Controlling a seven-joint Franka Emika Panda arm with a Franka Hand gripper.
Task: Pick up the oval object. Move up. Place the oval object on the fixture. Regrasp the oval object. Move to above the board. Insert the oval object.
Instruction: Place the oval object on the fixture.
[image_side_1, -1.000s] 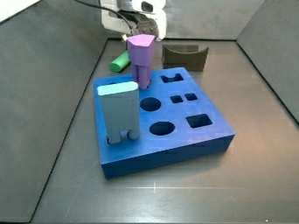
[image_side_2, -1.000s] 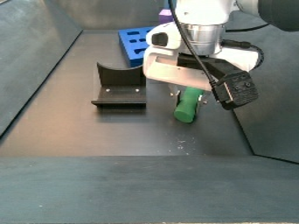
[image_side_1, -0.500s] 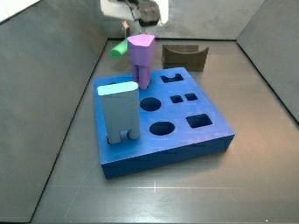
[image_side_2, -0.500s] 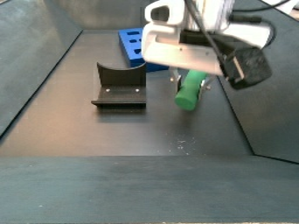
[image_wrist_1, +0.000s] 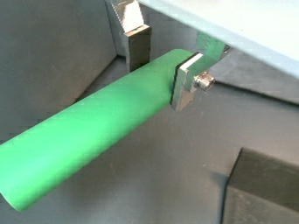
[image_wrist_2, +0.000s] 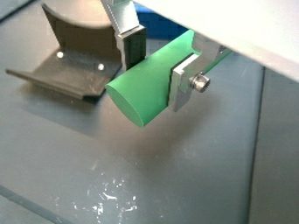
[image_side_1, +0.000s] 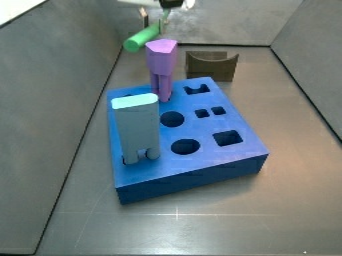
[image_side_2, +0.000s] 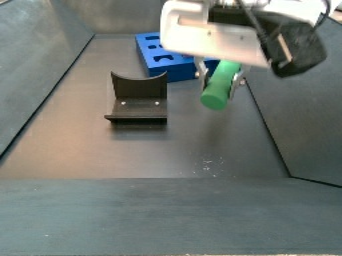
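Green oval object (image_wrist_1: 100, 122) clamped in your gripper (image_wrist_1: 163, 66) clear of the floor, board (image_side_1: 187, 135) holding purple peg (image_side_1: 162, 65) and light-blue peg (image_side_1: 135, 125), fixture (image_side_2: 136, 97) bare.

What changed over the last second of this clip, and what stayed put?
The hand rose, lifting the oval object off the floor; a second ago the green peg lay on the floor with the hand around it, and now it hangs clamped between the fingers, clear of the floor. The fixture, the board and its purple and light-blue pegs did not move.
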